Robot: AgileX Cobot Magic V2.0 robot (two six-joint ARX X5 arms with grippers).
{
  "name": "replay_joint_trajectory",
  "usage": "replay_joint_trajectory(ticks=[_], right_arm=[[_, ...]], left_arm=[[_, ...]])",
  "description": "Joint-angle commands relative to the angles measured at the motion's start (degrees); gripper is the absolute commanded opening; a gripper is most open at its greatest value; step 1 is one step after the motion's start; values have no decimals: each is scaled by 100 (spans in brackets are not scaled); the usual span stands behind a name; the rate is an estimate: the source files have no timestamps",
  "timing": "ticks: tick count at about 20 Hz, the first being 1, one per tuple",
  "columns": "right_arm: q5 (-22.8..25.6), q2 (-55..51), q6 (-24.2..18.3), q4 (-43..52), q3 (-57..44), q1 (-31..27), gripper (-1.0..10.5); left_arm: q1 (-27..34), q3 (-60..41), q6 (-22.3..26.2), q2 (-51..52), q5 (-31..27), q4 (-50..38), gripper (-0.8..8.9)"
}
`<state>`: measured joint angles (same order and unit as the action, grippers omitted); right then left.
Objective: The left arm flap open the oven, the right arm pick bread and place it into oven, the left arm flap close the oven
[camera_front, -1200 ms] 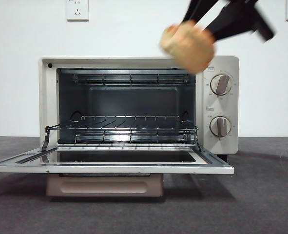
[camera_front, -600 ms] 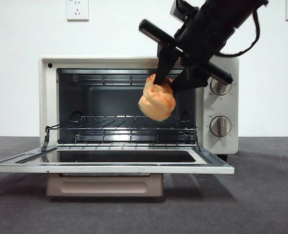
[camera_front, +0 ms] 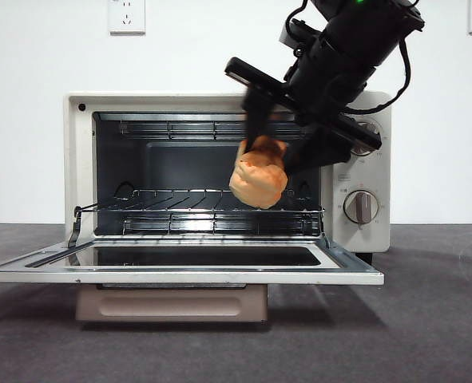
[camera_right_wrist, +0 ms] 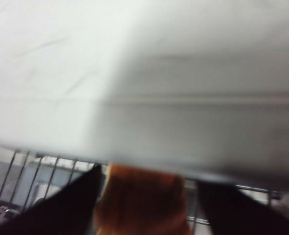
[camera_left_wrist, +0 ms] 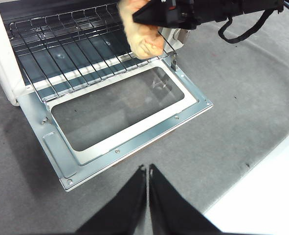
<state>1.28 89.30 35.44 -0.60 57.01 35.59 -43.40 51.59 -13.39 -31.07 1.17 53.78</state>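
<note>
The cream-white oven stands with its door flapped down flat; it also shows in the left wrist view. My right gripper is opening to release the golden-brown bread, still between its jaws at the right side of the oven mouth, just above the wire rack. The bread shows between the black jaws in the right wrist view and in the left wrist view. My left gripper is shut and empty, hovering over the grey table in front of the open door.
Two beige knobs sit on the oven's right panel. The open glass door juts out toward the table front. Grey mat surrounds the oven; a white table edge lies to one side.
My right gripper has carried the bread from above the oven's top right corner down to the oven mouth, then slightly lower toward the rack. The left gripper was already shut earlier.
</note>
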Motion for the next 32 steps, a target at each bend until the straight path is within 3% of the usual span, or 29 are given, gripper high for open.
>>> replay_joint_trajectory(ticks=[1,7,11,15,19,25,29,32], right_arm=[[28,92,13,83,96,46,421],[-131,-439,-24,-264,96,68,421],[-295,-1213,-94,-1591,96,201,421],[-697,-2243,-623,-3027,96,297,421],[-791,-3324,-1069,-4234,96,297,421],[-516,-4769,-1322,-5243,96,284,421],[-422,-5340,-1320,-5753,96,286,421],[-426,-5595,-1296,-5987,96,286,421]], left_arm=[[-44,129,72,-31,-48,-66,10],[-44,129,70,-39,-219,-61,11],[-44,129,74,-234,-1054,-66,10],[-44,129,120,-850,-1108,-68,10],[273,129,428,-1801,-485,-76,10],[2452,127,516,-2977,1558,-581,10],[3600,-146,46,-3567,2535,-1421,10],[3934,-649,-229,-3891,2625,-1926,10]])
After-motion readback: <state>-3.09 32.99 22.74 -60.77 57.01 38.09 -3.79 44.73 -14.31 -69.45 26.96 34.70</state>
